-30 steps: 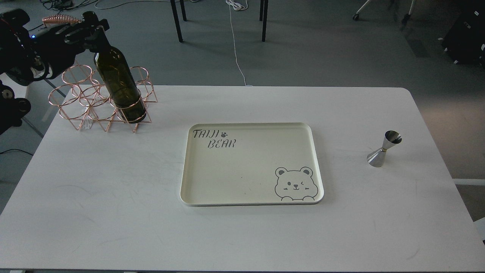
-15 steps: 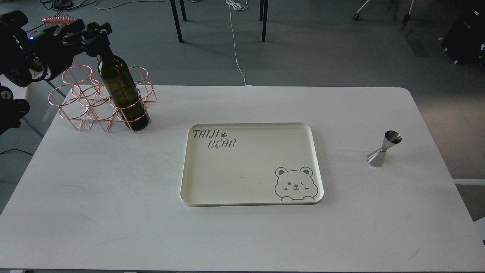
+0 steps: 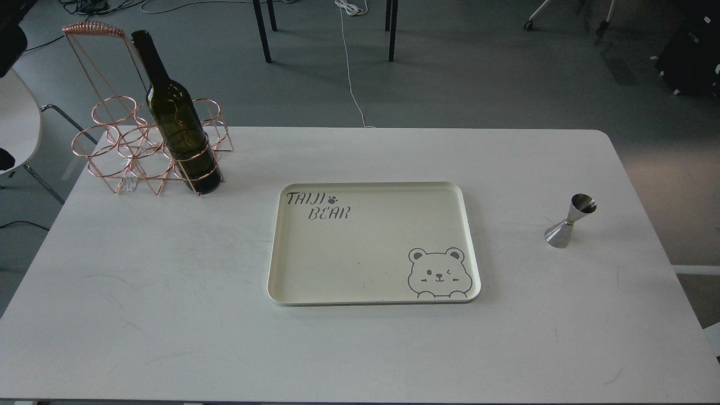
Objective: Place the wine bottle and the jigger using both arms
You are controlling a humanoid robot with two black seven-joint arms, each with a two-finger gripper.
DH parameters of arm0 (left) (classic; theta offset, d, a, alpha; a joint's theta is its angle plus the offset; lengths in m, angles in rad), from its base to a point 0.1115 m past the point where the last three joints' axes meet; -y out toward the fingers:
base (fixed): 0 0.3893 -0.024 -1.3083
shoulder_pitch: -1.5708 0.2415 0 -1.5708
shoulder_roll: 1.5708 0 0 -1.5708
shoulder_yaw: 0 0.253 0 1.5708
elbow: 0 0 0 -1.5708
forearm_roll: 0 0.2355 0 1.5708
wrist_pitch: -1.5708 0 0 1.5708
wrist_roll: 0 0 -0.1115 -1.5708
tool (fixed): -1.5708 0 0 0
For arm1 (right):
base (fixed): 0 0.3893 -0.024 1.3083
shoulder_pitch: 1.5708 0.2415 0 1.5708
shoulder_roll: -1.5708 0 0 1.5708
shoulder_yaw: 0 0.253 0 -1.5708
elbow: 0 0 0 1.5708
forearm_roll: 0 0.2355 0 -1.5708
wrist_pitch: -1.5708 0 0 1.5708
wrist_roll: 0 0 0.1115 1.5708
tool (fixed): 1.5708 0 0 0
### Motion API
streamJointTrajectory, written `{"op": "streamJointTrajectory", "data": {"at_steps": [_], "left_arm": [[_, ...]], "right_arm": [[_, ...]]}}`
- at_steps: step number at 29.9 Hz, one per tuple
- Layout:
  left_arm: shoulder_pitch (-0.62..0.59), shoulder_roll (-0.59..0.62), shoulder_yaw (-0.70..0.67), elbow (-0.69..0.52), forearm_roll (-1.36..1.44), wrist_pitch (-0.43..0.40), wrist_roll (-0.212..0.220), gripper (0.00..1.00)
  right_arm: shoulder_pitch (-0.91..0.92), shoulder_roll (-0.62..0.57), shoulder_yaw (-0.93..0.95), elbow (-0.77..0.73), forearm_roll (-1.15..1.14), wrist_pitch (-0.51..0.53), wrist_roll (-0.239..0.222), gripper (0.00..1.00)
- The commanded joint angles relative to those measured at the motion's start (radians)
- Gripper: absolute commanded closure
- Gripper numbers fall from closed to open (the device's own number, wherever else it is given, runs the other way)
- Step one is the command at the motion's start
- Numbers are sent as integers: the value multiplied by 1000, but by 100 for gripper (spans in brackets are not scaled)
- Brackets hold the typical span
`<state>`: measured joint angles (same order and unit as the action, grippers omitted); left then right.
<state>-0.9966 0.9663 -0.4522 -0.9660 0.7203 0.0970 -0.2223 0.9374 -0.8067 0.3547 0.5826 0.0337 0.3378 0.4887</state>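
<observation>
The dark olive-green wine bottle stands upright in the front right ring of a copper wire rack at the table's far left. Nothing holds it. The steel jigger stands on its wide cone on the bare table at the right, apart from everything. Only a dark bit of my left arm shows at the top left edge; its gripper is out of view. My right arm and gripper are out of view.
A cream tray printed with a bear and "TAIJI BEAR" lies in the middle of the white table. A white chair stands off the table's left. Chair legs and cables lie on the floor behind.
My left gripper has let go of the bottle's neck and drawn back out of view to the left. The bottle now stands upright in the rack. The jigger has not moved.
</observation>
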Motion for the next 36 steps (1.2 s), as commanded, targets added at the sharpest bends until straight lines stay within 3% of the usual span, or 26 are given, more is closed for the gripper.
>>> {"op": "streamJointTrajectory", "data": {"at_steps": [1, 4, 9, 12, 17, 21, 27, 30, 36], "left_arm": [[7, 19, 0, 3, -230, -23, 0, 2], [10, 11, 0, 55, -420, -86, -11, 2], [29, -27, 4, 197, -659, -241, -127, 2], [73, -49, -2, 246, -740, -348, -157, 2], [142, -70, -2, 297, -913, -440, -155, 2], [203, -113, -3, 354, -1015, -502, -154, 2], [266, -158, -14, 383, -1162, -523, -151, 2], [292, -170, -32, 383, -1188, -552, -149, 2], [348, -225, -97, 391, -1188, -568, -149, 1]], "right_arm": [[0, 1, 12, -9, 0, -6, 0, 1], [-3, 1, 12, -23, 3, -8, 0, 1], [-35, 15, 21, -52, 69, -2, 0, 1], [-84, 20, 30, -52, 184, 3, 0, 1], [-134, 44, 30, -49, 227, 15, 0, 1], [-176, 50, 30, -50, 244, 92, 0, 1], [-213, 87, 32, -50, 395, 99, 0, 1], [-233, 87, 38, -52, 437, 98, -50, 1], [-233, 118, 49, -50, 436, 99, -59, 1]]}}
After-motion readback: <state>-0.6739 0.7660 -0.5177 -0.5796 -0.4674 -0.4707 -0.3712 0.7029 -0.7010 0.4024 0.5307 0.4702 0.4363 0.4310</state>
